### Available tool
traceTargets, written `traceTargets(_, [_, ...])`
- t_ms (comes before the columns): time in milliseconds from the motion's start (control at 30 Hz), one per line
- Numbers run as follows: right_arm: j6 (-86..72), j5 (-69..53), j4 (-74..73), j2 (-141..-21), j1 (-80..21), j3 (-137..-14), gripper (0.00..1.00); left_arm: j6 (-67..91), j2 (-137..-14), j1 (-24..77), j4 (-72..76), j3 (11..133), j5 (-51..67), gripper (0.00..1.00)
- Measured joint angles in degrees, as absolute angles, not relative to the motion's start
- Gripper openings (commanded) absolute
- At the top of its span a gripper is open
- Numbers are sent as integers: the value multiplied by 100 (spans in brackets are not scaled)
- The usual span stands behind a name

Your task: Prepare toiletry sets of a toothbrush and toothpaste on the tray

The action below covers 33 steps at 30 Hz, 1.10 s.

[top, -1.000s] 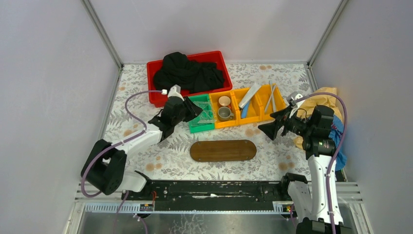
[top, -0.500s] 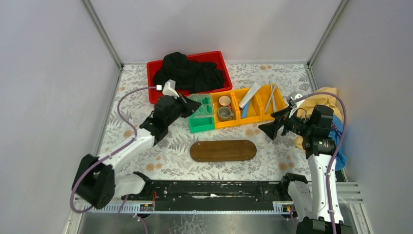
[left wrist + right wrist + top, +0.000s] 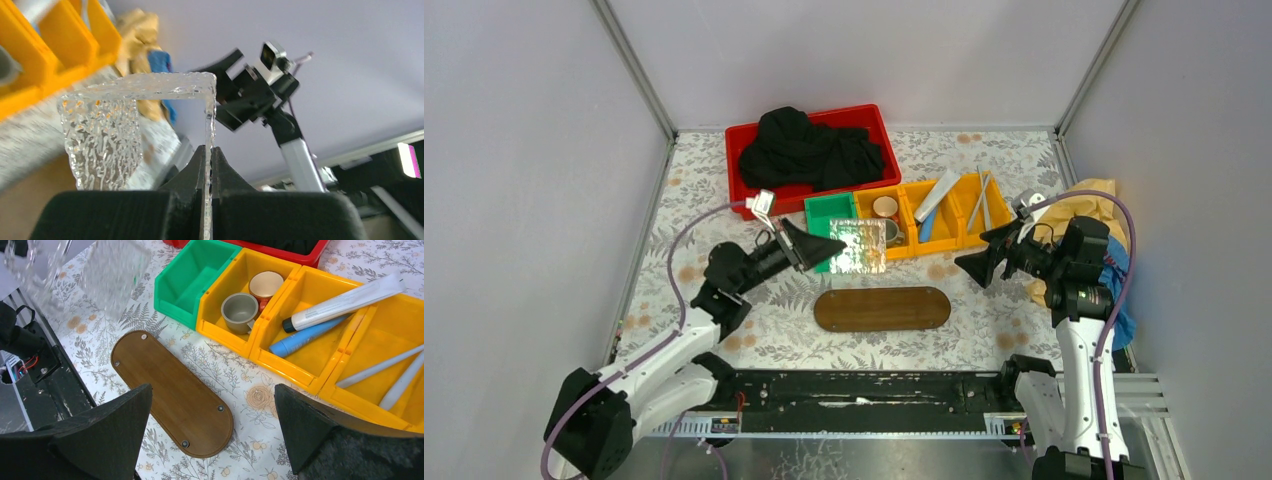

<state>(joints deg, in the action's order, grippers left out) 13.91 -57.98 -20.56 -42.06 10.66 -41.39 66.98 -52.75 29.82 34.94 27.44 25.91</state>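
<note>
The dark-brown oval tray (image 3: 882, 308) (image 3: 172, 390) lies bare on the flowered table. Behind it, one yellow bin holds the toothpaste: a silvery-white tube (image 3: 937, 194) (image 3: 345, 301) and a blue tube (image 3: 926, 224) (image 3: 306, 336). The rightmost yellow bin holds two thin pale toothbrushes (image 3: 979, 200) (image 3: 380, 367). My left gripper (image 3: 824, 245) (image 3: 209, 150) is shut on one wall of a clear ribbed plastic box (image 3: 857, 246) (image 3: 135, 100), held in the air in front of the green and yellow bins. My right gripper (image 3: 979, 265) (image 3: 211, 390) hangs wide open and holds nothing, in the air to the right of the tray.
A red bin (image 3: 749, 135) full of black cloth stands at the back. The green bin (image 3: 829, 210) is beside a yellow bin (image 3: 864, 200) holding two cups (image 3: 239, 306). Yellow and blue cloth (image 3: 1094, 200) lies by the right wall.
My left gripper shut on the clear box in the green bin, lifted it out and carried it right and nearer. The right arm stayed still.
</note>
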Motion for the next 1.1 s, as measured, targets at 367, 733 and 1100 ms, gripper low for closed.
traceTargets(367, [1415, -5798, -2075, -4150, 1066, -4136, 99, 7749, -6023, 3789, 5846, 1326, 2759, 0])
traceTargets(733, [1457, -5793, -2084, -4145, 1066, -4136, 99, 8062, -8569, 4058, 7979, 779, 2397, 0])
traceTargets(1100, [1481, -5793, -2141, -4145, 1066, -4136, 99, 8047, -8711, 4539, 8490, 451, 1404, 0])
